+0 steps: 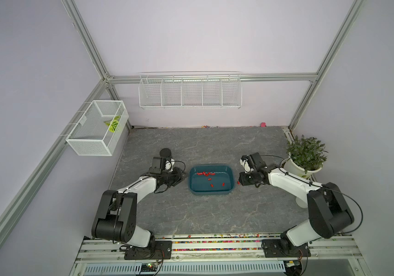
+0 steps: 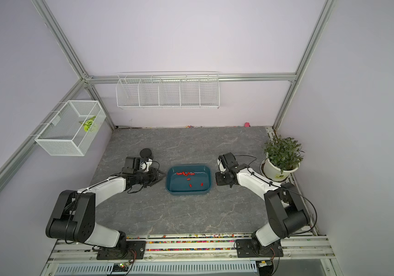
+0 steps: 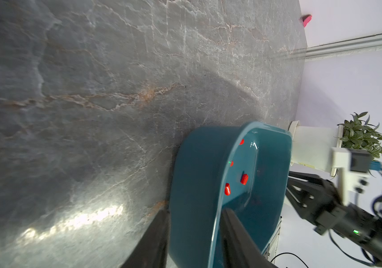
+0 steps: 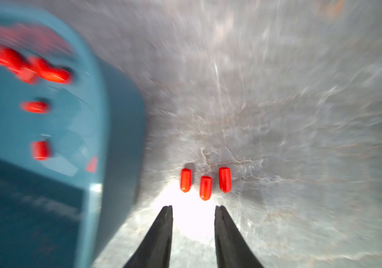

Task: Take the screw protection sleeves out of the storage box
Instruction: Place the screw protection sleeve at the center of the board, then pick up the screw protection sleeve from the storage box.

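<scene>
The right gripper [image 4: 193,206] is held low over the bench [image 1: 191,210]. Its two fingers are parted a little, and nothing is held between them. Three red sleeves [image 4: 205,188] are seen lying side by side on the bench just past the fingertips, not touched by them. They are out of the storage box [image 4: 120,116], just beside its wall on the side toward the right edge of the bench.

The left gripper [image 3: 195,210] is partly open around the opposite wall of the storage box [image 3: 192,174], with one finger outside and one inside.

In both top views the storage box [image 1: 210,193] [image 2: 188,192] is seen about in the middle of the bench. More red sleeves [image 1: 205,174] [image 2: 185,174] are left inside it. A row is bunched along the far wall, and a few are spread nearer the near wall.
</scene>
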Available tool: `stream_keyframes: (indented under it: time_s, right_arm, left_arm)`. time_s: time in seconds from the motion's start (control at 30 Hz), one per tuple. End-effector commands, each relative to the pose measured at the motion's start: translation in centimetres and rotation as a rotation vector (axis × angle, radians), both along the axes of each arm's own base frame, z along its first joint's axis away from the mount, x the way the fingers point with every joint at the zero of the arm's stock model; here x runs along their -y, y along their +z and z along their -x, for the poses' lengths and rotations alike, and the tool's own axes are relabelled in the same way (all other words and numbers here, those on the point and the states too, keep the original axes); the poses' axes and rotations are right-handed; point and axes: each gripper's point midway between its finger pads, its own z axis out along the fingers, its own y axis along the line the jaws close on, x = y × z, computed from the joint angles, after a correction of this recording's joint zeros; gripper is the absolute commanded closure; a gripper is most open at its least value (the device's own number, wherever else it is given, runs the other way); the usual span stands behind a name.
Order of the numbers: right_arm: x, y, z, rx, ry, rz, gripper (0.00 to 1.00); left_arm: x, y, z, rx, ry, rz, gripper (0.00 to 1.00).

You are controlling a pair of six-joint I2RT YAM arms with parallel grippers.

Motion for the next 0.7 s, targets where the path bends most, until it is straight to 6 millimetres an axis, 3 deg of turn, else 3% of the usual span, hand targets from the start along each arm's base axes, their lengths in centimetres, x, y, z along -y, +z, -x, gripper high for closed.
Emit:
stream_keyframes:
  time_s: [0.0,0.23,0.5,0.67]
  right_arm:
    - [-1.6,3.2,0.2,0.038,0.042,-0.044,0.65]
    - [-6.2,6.2,0.2,0.104,0.136,-0.152,0.63]
    - [-11.0,6.3,0.4,0.09,0.276,-0.148,0.63]
    - [-14.2,4.9,0.4,0.035,0.354,-0.099,0.63]
  left_arm:
    - [0.3,0.0,0.1,0.006,-0.016,0.012,0.57]
    - [0.4,0.0,0.1,0.01,-0.018,0.015,0.57]
    - [0.5,-0.2,0.0,0.006,-0.025,0.023,0.57]
    - [0.5,-0.1,0.1,0.007,-0.025,0.022,0.56]
